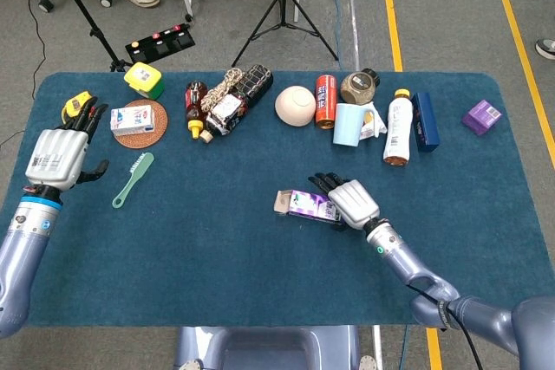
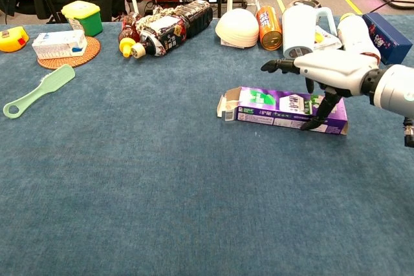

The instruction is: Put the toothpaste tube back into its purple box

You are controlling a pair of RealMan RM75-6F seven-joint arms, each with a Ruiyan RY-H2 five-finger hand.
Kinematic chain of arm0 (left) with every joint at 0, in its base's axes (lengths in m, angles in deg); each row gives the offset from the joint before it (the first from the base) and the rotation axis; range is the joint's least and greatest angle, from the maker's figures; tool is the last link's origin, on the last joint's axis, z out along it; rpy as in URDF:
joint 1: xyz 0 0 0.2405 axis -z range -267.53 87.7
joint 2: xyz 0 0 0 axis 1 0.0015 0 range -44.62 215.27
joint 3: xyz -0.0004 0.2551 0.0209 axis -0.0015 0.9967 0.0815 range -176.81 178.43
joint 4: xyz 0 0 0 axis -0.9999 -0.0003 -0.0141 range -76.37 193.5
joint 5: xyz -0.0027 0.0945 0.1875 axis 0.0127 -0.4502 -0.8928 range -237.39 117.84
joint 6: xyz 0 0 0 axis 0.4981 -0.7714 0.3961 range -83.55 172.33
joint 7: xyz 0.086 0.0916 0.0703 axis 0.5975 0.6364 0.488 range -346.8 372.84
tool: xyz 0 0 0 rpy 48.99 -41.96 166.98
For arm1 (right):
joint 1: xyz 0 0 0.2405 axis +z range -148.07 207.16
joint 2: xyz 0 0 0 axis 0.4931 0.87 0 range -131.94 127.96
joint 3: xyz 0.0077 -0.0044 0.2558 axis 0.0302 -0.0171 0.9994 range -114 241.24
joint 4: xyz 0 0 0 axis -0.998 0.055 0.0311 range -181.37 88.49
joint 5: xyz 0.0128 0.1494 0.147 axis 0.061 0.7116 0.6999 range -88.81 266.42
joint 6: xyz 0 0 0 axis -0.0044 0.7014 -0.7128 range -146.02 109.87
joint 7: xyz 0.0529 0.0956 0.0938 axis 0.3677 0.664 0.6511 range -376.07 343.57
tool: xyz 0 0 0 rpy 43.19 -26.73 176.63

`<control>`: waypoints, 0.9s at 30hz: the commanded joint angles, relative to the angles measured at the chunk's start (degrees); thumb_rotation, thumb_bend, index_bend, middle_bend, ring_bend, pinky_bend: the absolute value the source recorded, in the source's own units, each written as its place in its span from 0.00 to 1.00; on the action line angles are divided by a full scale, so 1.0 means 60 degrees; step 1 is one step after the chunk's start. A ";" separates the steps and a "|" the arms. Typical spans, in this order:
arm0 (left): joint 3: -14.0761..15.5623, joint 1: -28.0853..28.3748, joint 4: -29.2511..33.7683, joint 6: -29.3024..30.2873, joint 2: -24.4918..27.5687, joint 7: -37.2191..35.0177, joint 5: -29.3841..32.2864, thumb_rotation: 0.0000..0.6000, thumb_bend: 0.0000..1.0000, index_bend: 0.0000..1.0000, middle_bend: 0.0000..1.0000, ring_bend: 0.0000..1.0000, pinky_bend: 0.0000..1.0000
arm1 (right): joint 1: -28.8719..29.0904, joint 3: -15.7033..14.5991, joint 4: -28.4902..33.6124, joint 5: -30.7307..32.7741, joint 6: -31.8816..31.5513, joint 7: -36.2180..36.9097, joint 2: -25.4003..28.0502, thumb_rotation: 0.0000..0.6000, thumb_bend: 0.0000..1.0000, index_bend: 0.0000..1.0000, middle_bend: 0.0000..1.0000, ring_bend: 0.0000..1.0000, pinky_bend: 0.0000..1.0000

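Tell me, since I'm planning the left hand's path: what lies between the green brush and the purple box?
Only bare blue cloth between the green brush and the purple box, as the head view shows.
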 commanded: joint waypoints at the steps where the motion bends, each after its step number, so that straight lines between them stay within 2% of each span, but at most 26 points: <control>1: 0.0263 -0.0577 0.0043 0.0229 0.0332 -0.0945 -0.0878 1.00 0.30 0.00 0.00 0.17 0.38 | -0.0237 0.0246 0.1530 0.0170 -0.0309 0.0140 0.1107 1.00 0.05 0.00 0.06 0.10 0.33; 4: 0.0640 -0.1239 -0.0167 0.0652 0.0529 -0.1994 -0.1871 1.00 0.30 0.00 0.00 0.14 0.33 | -0.0500 0.0220 0.2332 -0.0099 -0.0807 0.0362 0.1897 1.00 0.05 0.00 0.05 0.09 0.31; 8: 0.1074 -0.1980 -0.0600 0.1310 0.0585 -0.3088 -0.2869 1.00 0.30 0.00 0.00 0.10 0.29 | -0.0797 0.0103 0.2745 -0.0454 -0.1331 0.0681 0.2543 1.00 0.04 0.00 0.05 0.09 0.28; 12: 0.1668 -0.3084 -0.1545 0.2417 0.0383 -0.4556 -0.3849 1.00 0.30 0.00 0.00 0.07 0.27 | -0.1283 -0.0084 0.2807 -0.1000 -0.2253 0.0952 0.3260 1.00 0.02 0.00 0.05 0.08 0.27; 15: 0.2090 -0.4041 -0.2722 0.3237 -0.0148 -0.5585 -0.4100 1.00 0.30 0.00 0.00 0.06 0.26 | -0.1876 -0.0174 0.2571 -0.1294 -0.3307 0.1151 0.3794 1.00 0.02 0.01 0.05 0.07 0.25; 18: 0.2201 -0.4419 -0.3453 0.3564 -0.0583 -0.6111 -0.4262 1.00 0.30 0.00 0.00 0.04 0.24 | -0.2267 -0.0206 0.2307 -0.1427 -0.3991 0.1251 0.3958 1.00 0.01 0.01 0.04 0.05 0.23; 21: 0.2268 -0.4818 -0.3953 0.3919 -0.1047 -0.6476 -0.4369 1.00 0.30 0.00 0.00 0.02 0.22 | -0.2932 -0.0183 0.1914 -0.1449 -0.5114 0.1530 0.4006 1.00 0.00 0.01 0.02 0.03 0.21; 27: 0.2359 -0.5245 -0.3744 0.4421 -0.1218 -0.6034 -0.4668 1.00 0.30 0.00 0.00 0.00 0.18 | -0.4058 -0.0375 0.1419 -0.1494 -0.6570 0.1775 0.4118 1.00 0.00 0.03 0.02 0.00 0.14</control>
